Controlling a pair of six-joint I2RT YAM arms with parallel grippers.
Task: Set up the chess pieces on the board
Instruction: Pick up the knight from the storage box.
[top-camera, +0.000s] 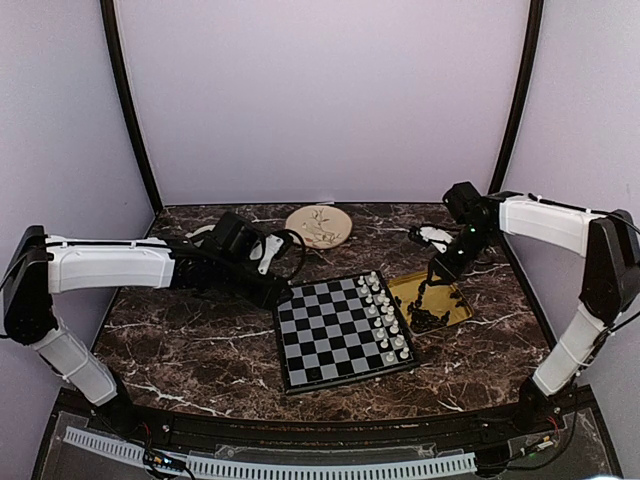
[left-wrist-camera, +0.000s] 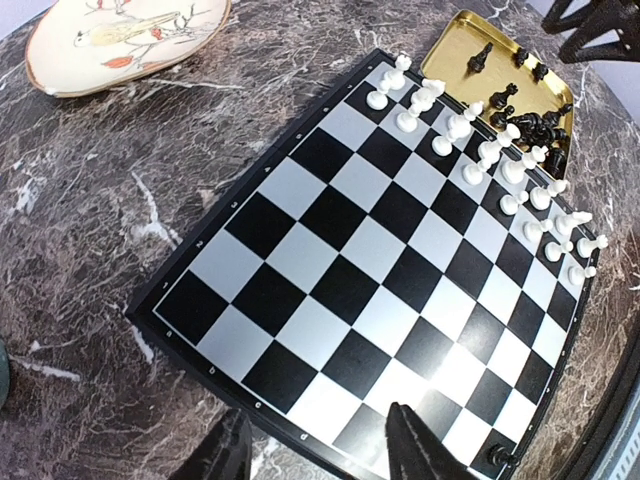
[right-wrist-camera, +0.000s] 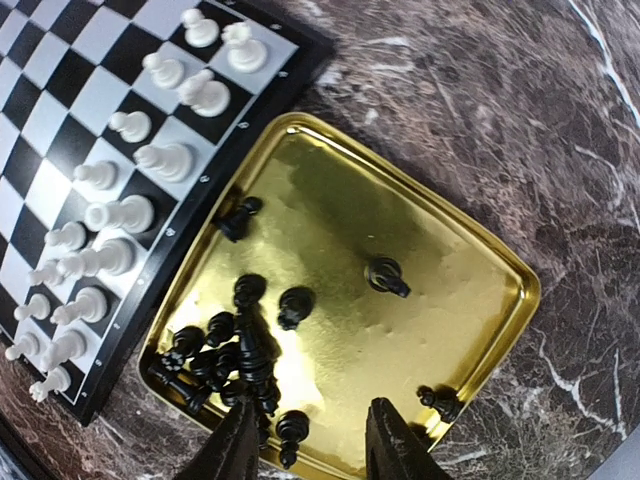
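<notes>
On the marble surface (top-camera: 200, 340), the chess pieces (right-wrist-camera: 225, 360) are lying in a tray (right-wrist-camera: 480, 260) right of the board (top-camera: 340, 330). The right tool (right-wrist-camera: 315, 445) is hovering above them, apart, probably to pick one; the left tool (left-wrist-camera: 320, 450) is waiting, also apart.

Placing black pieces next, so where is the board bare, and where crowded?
Mostly bare: the board from the two rows of white pieces across to its left edge. Crowded: that strip, and the tray corner where the black pieces are heaped.
</notes>
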